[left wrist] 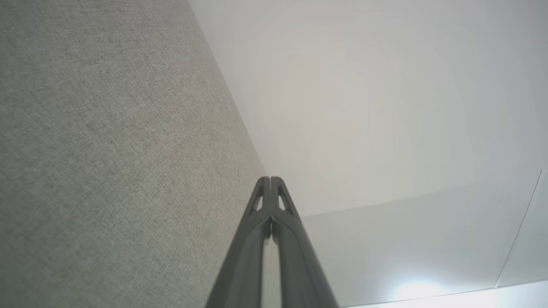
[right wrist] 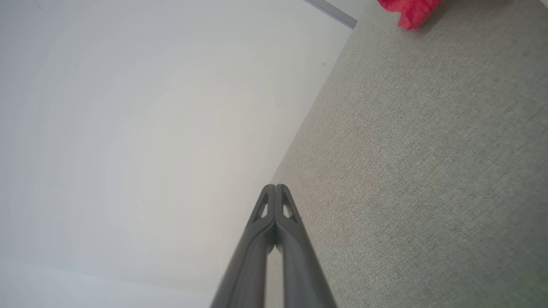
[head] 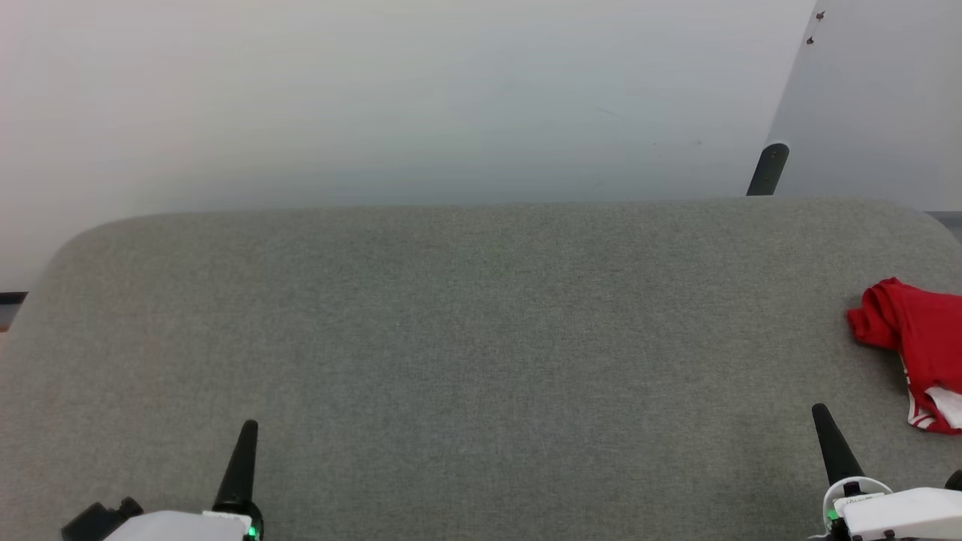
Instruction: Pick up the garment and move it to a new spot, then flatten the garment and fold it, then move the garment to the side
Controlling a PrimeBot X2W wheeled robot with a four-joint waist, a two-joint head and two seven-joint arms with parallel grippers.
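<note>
The garment (head: pixel 917 342), bright red with a bit of white and striped trim showing, lies bunched at the right edge of the grey fabric surface (head: pixel 481 353); part of it runs out of frame. A red corner of the garment (right wrist: pixel 409 10) shows at the top of the right wrist view. My right gripper (head: pixel 819 412) stands shut at the lower right, a short way to the left of and nearer than the garment, holding nothing; its tips (right wrist: pixel 275 187) touch. My left gripper (head: pixel 249 426) is shut and empty at the lower left, far from the garment, its tips (left wrist: pixel 269 179) pressed together.
A pale wall (head: pixel 391 98) rises behind the surface's rounded far edge. A dark rod (head: pixel 768 170) sticks up behind the far right edge, beside a light panel (head: pixel 879 98). The grey surface stretches wide between the two grippers.
</note>
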